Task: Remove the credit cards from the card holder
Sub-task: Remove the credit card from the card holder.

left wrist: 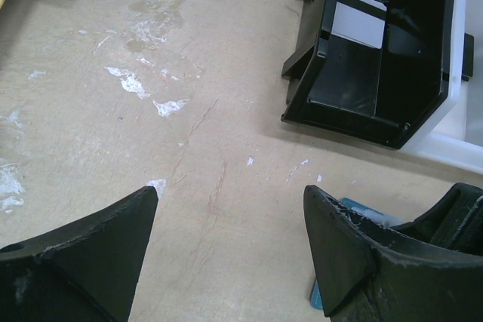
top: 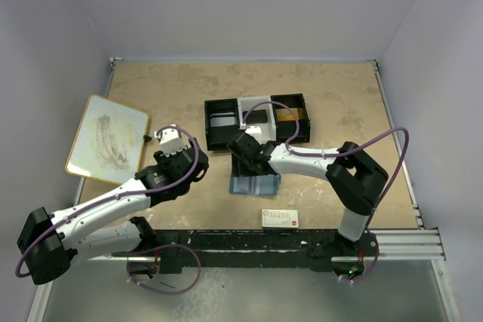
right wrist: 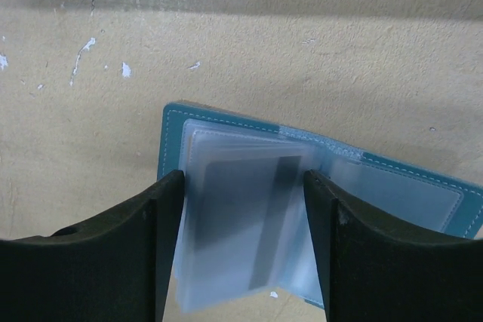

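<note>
The card holder (top: 255, 185), a blue wallet, lies open on the table in front of the tray. In the right wrist view its clear plastic sleeves (right wrist: 241, 224) stand up from the wallet (right wrist: 407, 194), and one holds a grey card with a dark stripe. My right gripper (right wrist: 243, 179) has a finger against each side edge of that sleeve stack; in the top view it (top: 246, 162) is right above the wallet. My left gripper (left wrist: 230, 194) is open and empty over bare table, just left of the wallet (left wrist: 350, 202). A gold-yellow card (top: 290, 115) and a pale card (top: 223, 121) lie in the tray.
The black-and-white compartment tray (top: 256, 103) stands behind the wallet; it also shows in the left wrist view (left wrist: 377, 103). A white box with red print (top: 280, 218) lies near the front edge. A whiteboard (top: 108, 138) lies at the left.
</note>
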Robot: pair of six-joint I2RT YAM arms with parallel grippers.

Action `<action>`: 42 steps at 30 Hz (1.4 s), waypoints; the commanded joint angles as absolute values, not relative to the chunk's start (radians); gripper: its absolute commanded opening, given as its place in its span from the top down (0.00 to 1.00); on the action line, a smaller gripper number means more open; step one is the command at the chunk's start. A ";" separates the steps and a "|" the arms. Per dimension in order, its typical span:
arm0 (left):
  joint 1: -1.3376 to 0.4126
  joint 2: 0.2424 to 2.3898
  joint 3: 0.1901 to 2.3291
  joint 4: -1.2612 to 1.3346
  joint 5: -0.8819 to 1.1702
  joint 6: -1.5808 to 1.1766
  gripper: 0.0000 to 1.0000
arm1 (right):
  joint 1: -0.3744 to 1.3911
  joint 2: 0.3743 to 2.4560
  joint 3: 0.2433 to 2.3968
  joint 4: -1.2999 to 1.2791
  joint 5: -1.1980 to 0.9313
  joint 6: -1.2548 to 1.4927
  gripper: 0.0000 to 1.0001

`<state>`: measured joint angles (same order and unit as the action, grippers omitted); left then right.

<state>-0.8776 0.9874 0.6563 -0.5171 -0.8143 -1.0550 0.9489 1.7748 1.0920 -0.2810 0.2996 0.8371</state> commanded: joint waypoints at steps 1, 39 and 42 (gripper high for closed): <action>-0.874 1.004 0.681 -0.489 -0.813 -1.037 0.24 | 0.955 1.790 1.089 -0.264 0.272 0.855 0.36; -0.874 1.072 0.670 -0.317 -0.630 -0.950 0.25 | 0.894 1.700 1.005 -0.146 0.242 0.793 0.28; -0.874 1.077 0.670 -0.321 -0.628 -0.956 0.25 | 0.904 1.747 1.031 -0.178 0.251 0.810 0.29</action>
<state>-0.8776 1.0931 0.6563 -0.3439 -0.6056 -0.9577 0.8894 1.6924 0.9813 -0.1272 0.2104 0.7994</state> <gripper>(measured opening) 0.757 0.720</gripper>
